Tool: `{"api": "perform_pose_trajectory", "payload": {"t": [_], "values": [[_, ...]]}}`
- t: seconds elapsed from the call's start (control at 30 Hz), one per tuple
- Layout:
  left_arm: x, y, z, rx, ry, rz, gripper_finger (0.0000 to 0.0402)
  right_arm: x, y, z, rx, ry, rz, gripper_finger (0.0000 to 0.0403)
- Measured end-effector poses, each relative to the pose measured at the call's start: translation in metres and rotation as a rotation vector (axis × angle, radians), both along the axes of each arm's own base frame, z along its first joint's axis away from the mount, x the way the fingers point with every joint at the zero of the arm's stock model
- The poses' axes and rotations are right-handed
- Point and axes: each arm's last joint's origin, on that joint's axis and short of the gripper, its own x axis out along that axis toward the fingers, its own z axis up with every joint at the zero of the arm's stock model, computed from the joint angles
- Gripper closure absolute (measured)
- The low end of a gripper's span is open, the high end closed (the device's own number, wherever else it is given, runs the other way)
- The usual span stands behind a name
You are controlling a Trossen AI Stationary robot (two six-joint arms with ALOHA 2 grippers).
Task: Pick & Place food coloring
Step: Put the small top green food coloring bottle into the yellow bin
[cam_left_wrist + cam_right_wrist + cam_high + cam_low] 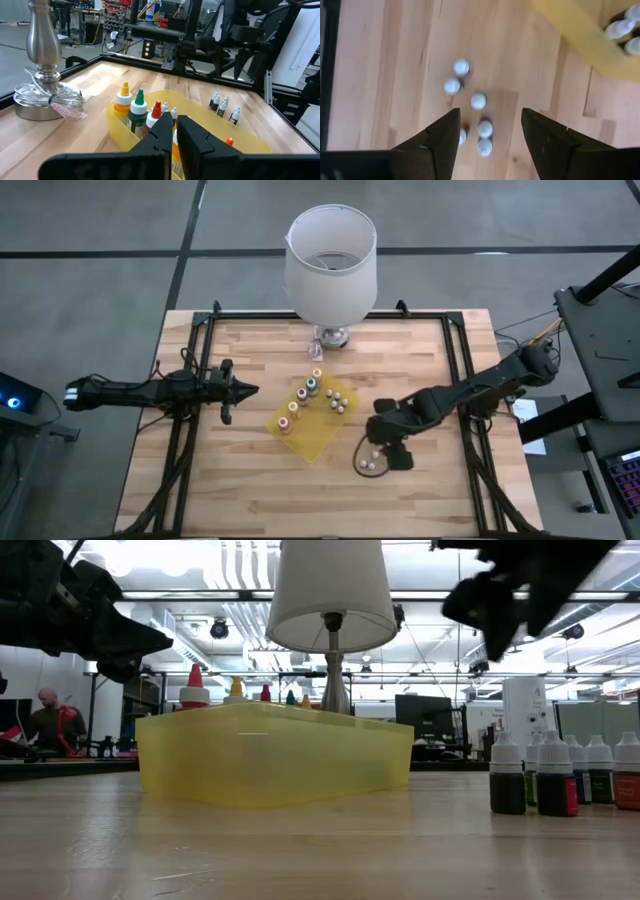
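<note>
A flat yellow tray [310, 425] lies mid-table. In it stand food coloring bottles [135, 107] with yellow, green and red caps, plus a few tiny white-capped ones [336, 401]. Several more small dark bottles with white caps [470, 100] stand upright on the bare wood right of the tray, also in the low view [555, 775]. My right gripper [490, 114] hangs open above this group, pointing steeply down, and touches none of them. My left gripper [172, 131] is shut and empty. It hovers level at the table's left [250, 390], pointing toward the tray.
A lamp with a white shade [330, 265] stands at the far edge, its metal base and bundled cord [45, 95] beyond the tray. Black frame rails [455, 370] run along the table's sides. Bare wood lies in front of the tray.
</note>
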Motion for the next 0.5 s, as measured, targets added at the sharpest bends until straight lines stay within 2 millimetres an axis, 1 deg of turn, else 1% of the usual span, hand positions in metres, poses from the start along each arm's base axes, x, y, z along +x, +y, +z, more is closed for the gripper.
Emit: {"api": "perform_pose_trajectory", "payload": {"t": [0.13, 0.27, 0.4, 0.5], "values": [[0.0, 0.0, 0.0, 0.0, 0.0, 0.0, 0.0401, -0.019, 0.002, -0.007, -0.017, 0.011, 0.062, 0.0199], [0.0, 0.0, 0.0, 0.0, 0.0, 0.0, 0.0401, -0.033, -0.001, -0.02, -0.025, 0.036, 0.066, 0.0199], [0.0, 0.0, 0.0, 0.0, 0.0, 0.0, 0.0401, -0.04, -0.002, -0.033, -0.04, 0.069, 0.071, 0.0199], [0.0, 0.0, 0.0, 0.0, 0.0, 0.0, 0.0401, -0.042, -0.001, -0.041, -0.037, 0.062, 0.079, 0.0199]]}}
